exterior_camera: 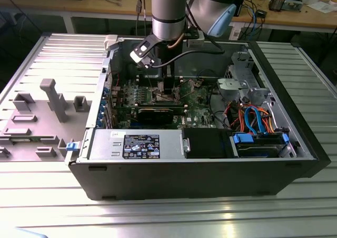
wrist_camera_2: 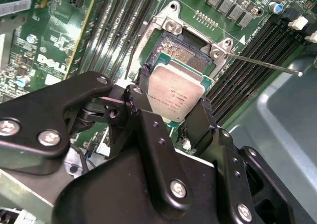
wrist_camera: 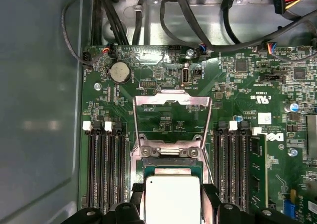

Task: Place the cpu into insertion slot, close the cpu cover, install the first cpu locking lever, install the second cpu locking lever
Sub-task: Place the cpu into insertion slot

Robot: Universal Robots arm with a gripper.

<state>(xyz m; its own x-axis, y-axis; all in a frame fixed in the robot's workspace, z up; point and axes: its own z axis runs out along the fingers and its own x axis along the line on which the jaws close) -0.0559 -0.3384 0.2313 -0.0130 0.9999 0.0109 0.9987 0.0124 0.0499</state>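
My gripper (wrist_camera_2: 174, 92) is shut on the cpu (wrist_camera_2: 176, 91), a silver-grey square chip held by two opposite edges between the black fingers (wrist_camera_2: 204, 117). In the first wrist view the cpu (wrist_camera: 172, 200) hangs just short of the insertion slot (wrist_camera: 169, 162), partly overlapping its near edge. The slot's dark contact field (wrist_camera_2: 181, 51) lies open beyond the chip. The cpu cover (wrist_camera: 172, 99) is swung up and back, away from the socket. A thin locking lever (wrist_camera_2: 262, 65) sticks out to the side, unlatched. In the exterior view the gripper (exterior_camera: 167, 90) reaches down into the open computer case (exterior_camera: 210, 175).
Black memory slots (wrist_camera: 104, 164) flank the socket on both sides, with one module (wrist_camera: 257, 169) fitted. Cables (wrist_camera: 148, 16) run along the board's far edge. A power supply (exterior_camera: 139, 146) and a drive bay (exterior_camera: 258, 143) line the case front. A grey fixture (exterior_camera: 50, 109) stands at the exterior view's left.
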